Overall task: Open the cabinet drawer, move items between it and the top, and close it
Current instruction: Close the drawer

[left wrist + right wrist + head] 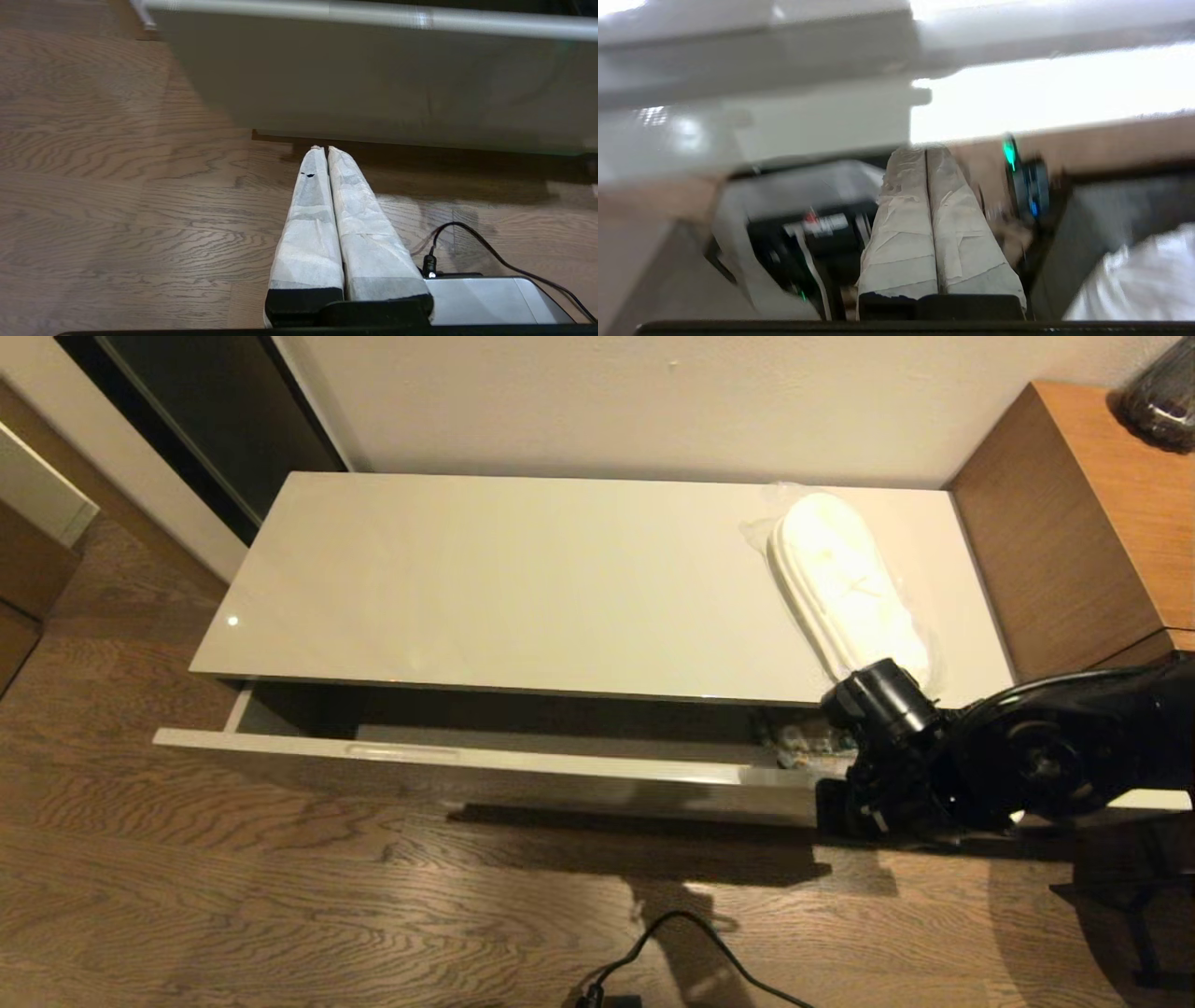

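So I had the drawer (485, 761) standing partly pulled out below the cabinet top (523, 579), and I judged the job to be in its closing stage: open done, closing not yet finished. The slippers (845, 588) lay in their clear wrap on the top, toward the end nearest the brown cabinet (1074, 523), close to the front edge. Inside the drawer, just under that same stretch of the top, I could make out something with a label (803, 742), mostly hidden in shadow; I could not tell which item it was.

My right gripper (927, 158) was down at the drawer front, at the end nearest the brown cabinet, its fingers (901, 224) clenched together with nothing between them. That wrist's picture was smeared, so I could not tell what lay beneath it. The left gripper (324, 149) hung parked over the floor (93, 186) in front of the drawer face, fingers likewise pressed together and empty.

By my reckoning, the next move needed the right fingers released first, then brought either over the slippers or into the drawer gap. The overhanging top left only a narrow slot to reach through, and the arm itself blocked my head view of that corner. A black cable (691, 943) trailed on the floor before the drawer.
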Controlling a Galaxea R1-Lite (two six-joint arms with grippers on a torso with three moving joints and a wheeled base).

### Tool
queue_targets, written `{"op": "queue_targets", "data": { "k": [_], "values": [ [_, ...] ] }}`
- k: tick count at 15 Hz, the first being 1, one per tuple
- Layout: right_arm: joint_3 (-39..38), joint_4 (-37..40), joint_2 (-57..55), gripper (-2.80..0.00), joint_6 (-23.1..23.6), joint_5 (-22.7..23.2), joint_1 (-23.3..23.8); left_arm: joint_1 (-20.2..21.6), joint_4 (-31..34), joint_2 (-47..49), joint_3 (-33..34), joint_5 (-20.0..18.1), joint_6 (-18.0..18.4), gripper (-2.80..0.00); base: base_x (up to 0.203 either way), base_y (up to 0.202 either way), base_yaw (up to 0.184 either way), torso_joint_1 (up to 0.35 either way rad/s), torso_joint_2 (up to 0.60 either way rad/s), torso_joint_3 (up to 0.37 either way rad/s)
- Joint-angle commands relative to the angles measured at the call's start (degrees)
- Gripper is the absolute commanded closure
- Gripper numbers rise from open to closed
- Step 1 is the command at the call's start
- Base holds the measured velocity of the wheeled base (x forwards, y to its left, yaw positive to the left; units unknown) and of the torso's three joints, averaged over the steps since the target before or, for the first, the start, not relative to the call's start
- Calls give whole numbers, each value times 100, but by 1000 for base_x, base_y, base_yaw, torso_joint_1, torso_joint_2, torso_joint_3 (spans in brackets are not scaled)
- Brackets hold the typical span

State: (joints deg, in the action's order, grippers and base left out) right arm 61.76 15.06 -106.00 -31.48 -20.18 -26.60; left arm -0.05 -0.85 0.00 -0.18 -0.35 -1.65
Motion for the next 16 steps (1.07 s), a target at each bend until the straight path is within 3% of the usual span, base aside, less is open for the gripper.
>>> {"op": "queue_targets", "data": {
  "k": [1,4,7,12,16],
  "values": [
    [862,168,-215,0,196,-36,230,-4,-3,9,1,0,-2,0,0,0,0,0,0,0],
    [1808,633,-387,0,451,-106,370,5,-3,9,1,0,-2,0,0,0,0,0,0,0],
    [1962,854,-280,0,635,-118,375,0,-3,9,1,0,-2,0,0,0,0,0,0,0],
    [2352,1849,214,0,733,-119,375,-4,-3,9,1,0,-2,0,0,0,0,0,0,0],
    [2772,3299,1048,0,765,-119,375,4,-3,8,1,0,-2,0,0,0,0,0,0,0]
  ]
}}
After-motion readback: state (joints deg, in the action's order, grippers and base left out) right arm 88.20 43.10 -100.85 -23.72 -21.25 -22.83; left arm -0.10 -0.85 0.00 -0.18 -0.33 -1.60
